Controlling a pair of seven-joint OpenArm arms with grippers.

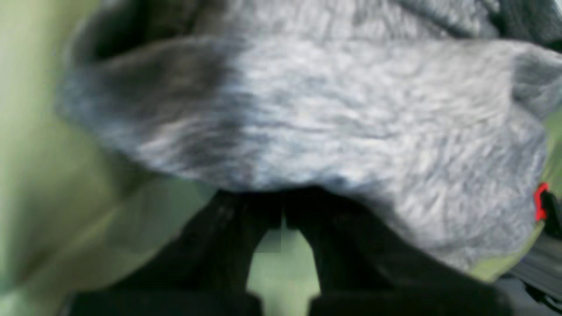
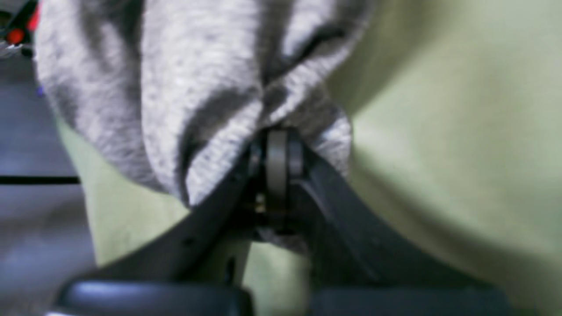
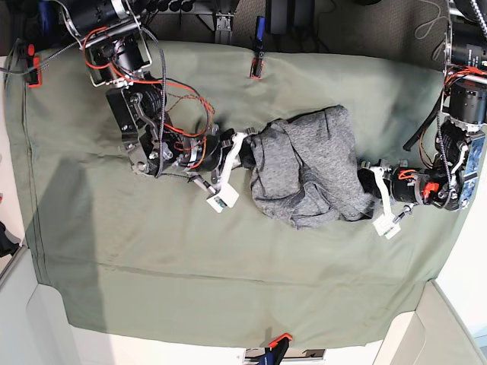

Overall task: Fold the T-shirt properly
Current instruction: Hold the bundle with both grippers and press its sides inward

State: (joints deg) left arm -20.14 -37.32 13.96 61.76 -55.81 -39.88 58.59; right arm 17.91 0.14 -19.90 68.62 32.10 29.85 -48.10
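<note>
The heathered grey T-shirt (image 3: 308, 163) is held up, bunched and creased, over the middle of the olive-green cloth (image 3: 152, 258). My right gripper (image 3: 247, 152) comes in from the left of the base view and is shut on the shirt's left edge. Its wrist view shows grey knit (image 2: 175, 87) pinched between the black fingers (image 2: 276, 145). My left gripper (image 3: 364, 179) reaches in from the right and is shut on the shirt's right edge. In the blurred left wrist view, the shirt (image 1: 351, 109) drapes over the closed fingertips (image 1: 283, 210).
The green cloth (image 1: 44, 175) covers the table and is held by red clamps at the back (image 3: 256, 67), back left (image 3: 32, 65) and front edge (image 3: 278, 340). Cables hang from the arm at the left (image 3: 144, 99). White table rim shows at the front corners (image 3: 46, 334).
</note>
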